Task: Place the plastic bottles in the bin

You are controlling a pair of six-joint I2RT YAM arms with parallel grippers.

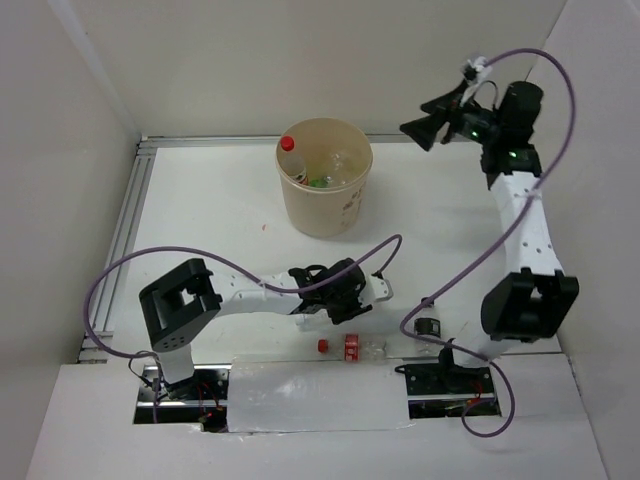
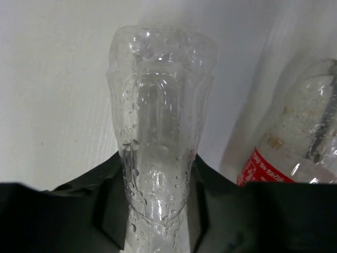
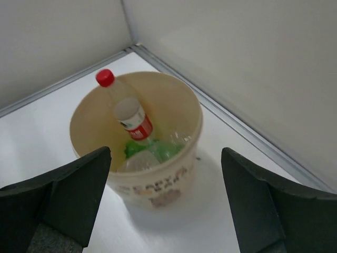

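My left gripper (image 1: 338,292) (image 2: 158,211) is low over the table's near middle, shut on a clear, droplet-covered plastic bottle (image 2: 160,121) that sticks out ahead between the dark fingers (image 2: 108,211). Another bottle with a red cap and red label (image 1: 352,346) (image 2: 295,153) lies on the table just beside it. The beige bin (image 1: 330,215) (image 3: 158,192) stands at the back centre and holds a red-capped bottle (image 1: 290,155) (image 3: 129,110) leaning upright, a green one (image 3: 158,150) and clear ones. My right gripper (image 1: 432,125) (image 3: 166,163) hangs open and empty, high to the right of the bin.
A small dark-banded object (image 1: 430,327) lies by the right arm's base. Purple cables (image 1: 390,250) loop over the table. White walls close in the left, back and right. A white cover plate (image 1: 310,395) spans the near edge between the arm bases.
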